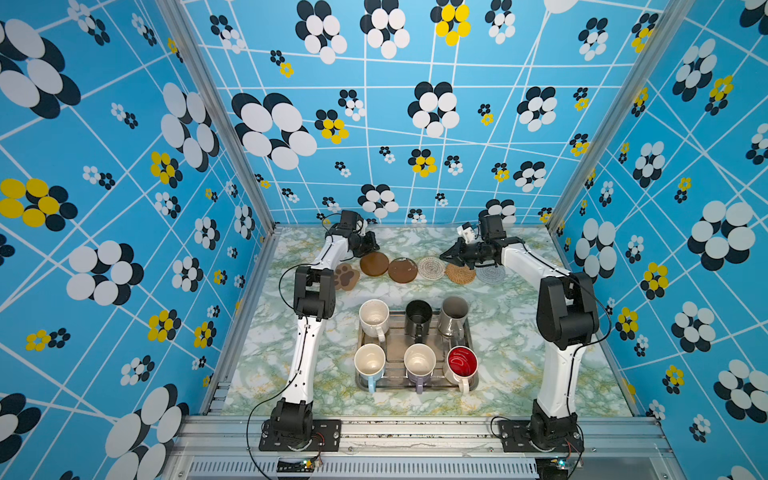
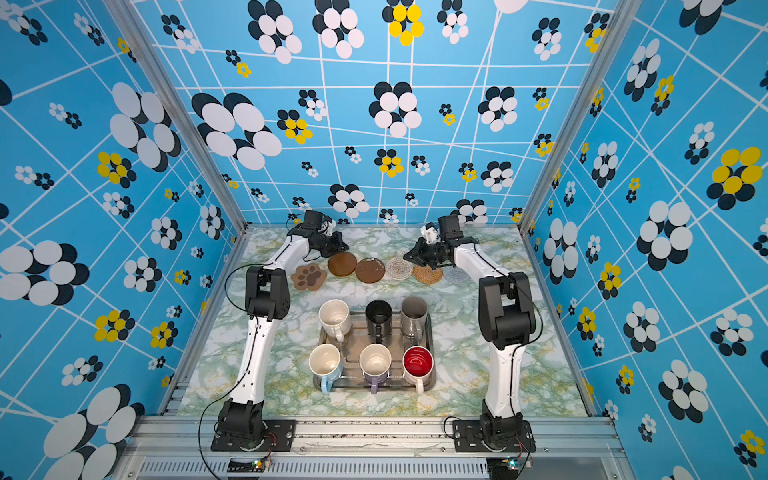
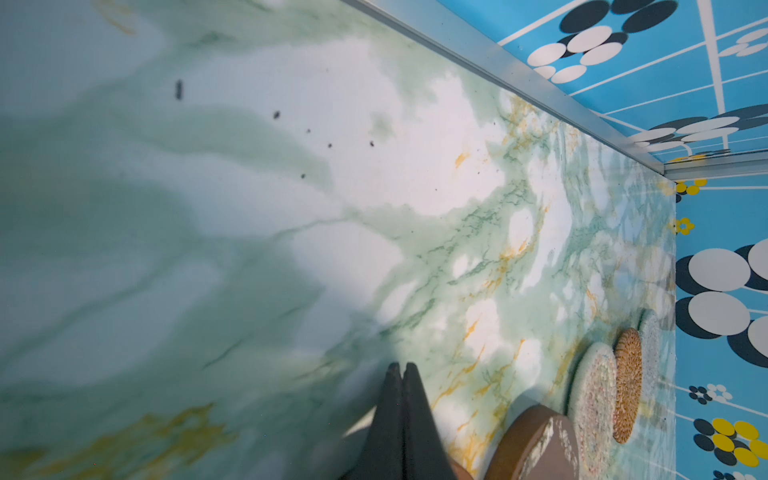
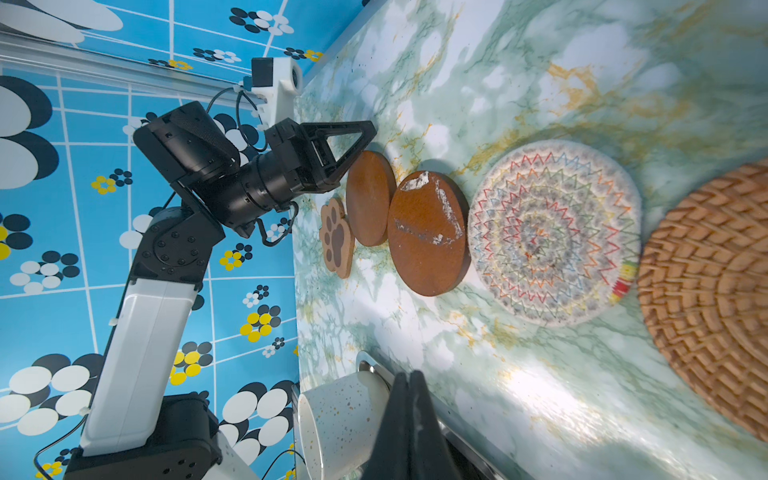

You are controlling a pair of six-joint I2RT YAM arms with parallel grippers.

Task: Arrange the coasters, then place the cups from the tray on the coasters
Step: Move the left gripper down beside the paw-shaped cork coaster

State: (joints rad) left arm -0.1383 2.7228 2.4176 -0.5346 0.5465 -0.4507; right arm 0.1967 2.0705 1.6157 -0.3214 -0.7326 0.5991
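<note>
Both sets of fingers are sitting pressed shut and gripping nothing. The left fingers [image 3: 388,415] are hanging low over the tabletop [image 1: 511,353] beside the plain brown coaster [image 1: 374,263], and the right fingers [image 4: 399,415] are hovering near the straw coaster [image 1: 460,273].

In both top views the six coasters [image 2: 370,270] are lying in a tight row across the upper middle of the frame. The row is running from the paw coaster [image 1: 346,276] at the left, past the scuffed brown coaster [image 1: 402,270] and the white crochet coaster [image 1: 431,267], to the pale grey coaster [image 1: 490,273] at the right. Neighbours are touching or overlapping. All six cups [image 1: 419,361] are standing on the tray [image 1: 399,388] in the lower middle, none on a coaster yet.

The crowding is looking like the main hazard. A cup set on an overlapped edge is likely going to rock or tip, and cups this close are risking knocked handles. Shut fingers nudging one coaster apart could be dragging its neighbour along. The left arm [image 1: 313,291] is standing right beside the paw coaster, so a swing toward the tray may be sweeping it. On the tray the white speckled cup [image 1: 374,318] and black cup [image 1: 418,318] are sitting close, leaving little room for fingers.
</note>
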